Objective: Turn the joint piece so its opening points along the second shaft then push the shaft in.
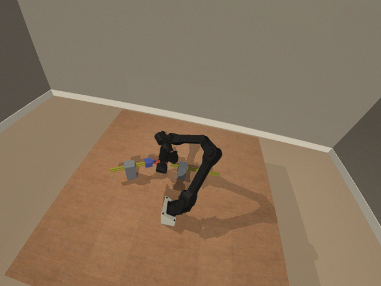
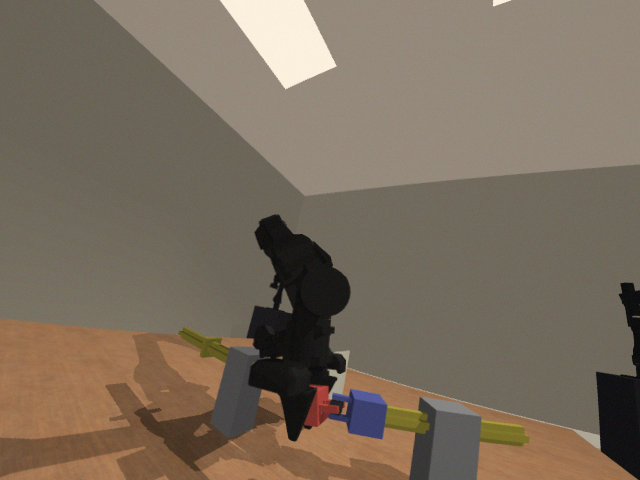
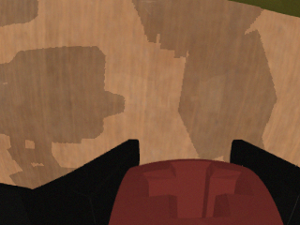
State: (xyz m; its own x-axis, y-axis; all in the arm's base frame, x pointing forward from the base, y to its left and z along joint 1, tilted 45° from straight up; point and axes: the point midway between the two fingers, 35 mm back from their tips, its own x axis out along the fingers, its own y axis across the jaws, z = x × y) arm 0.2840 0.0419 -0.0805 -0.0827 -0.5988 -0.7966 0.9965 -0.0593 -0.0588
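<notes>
The red joint piece (image 1: 158,161) (image 2: 317,405) (image 3: 187,206) is hinged to a blue fork block (image 1: 148,162) (image 2: 368,414) on the first yellow shaft (image 1: 116,169) (image 2: 502,432). That shaft runs through a grey block (image 1: 131,171) (image 2: 450,439). My gripper (image 2: 311,413) (image 3: 186,150) is shut on the red piece, one finger on each side. The second yellow shaft (image 1: 212,173) (image 2: 190,336), with a cross-shaped collar (image 2: 210,346), passes through the other grey block (image 1: 182,171) (image 2: 236,395) at an angle. The arm hides its near end in the exterior view, and the opening's exact line is unclear.
The arm's pale base plate (image 1: 168,218) stands on the wooden floor panel (image 1: 101,246). The arm arches over the second shaft and its block. An olive-yellow strip (image 3: 283,6) crosses the wrist view's top right corner. A dark upright shape (image 2: 617,413) stands at the right edge in the exterior view.
</notes>
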